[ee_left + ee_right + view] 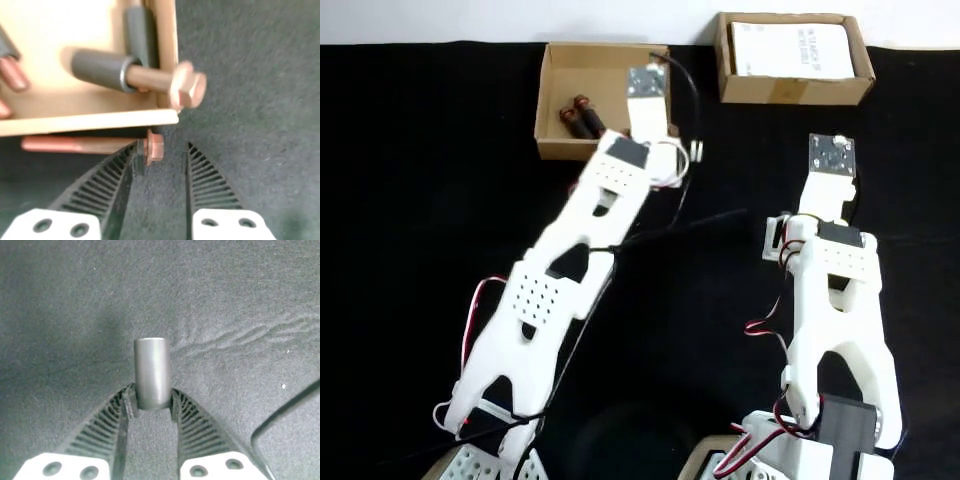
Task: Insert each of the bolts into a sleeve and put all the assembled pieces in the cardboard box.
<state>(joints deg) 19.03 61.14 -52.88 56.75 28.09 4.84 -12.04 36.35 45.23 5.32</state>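
Fingers [210,185] of the left gripper [165,152] stand apart and empty at a corner of the cardboard box [582,72], near the counter's [420,200] far edge. A loose bolt [85,145] lies outside the box wall, its head just beside one fingertip. An assembled piece [97,69] pokes over the box's right wall. The right gripper [152,401] clamps a bare sleeve [152,365].

surface: black felt cloth [410,200] | far edge: white strip [470,20]
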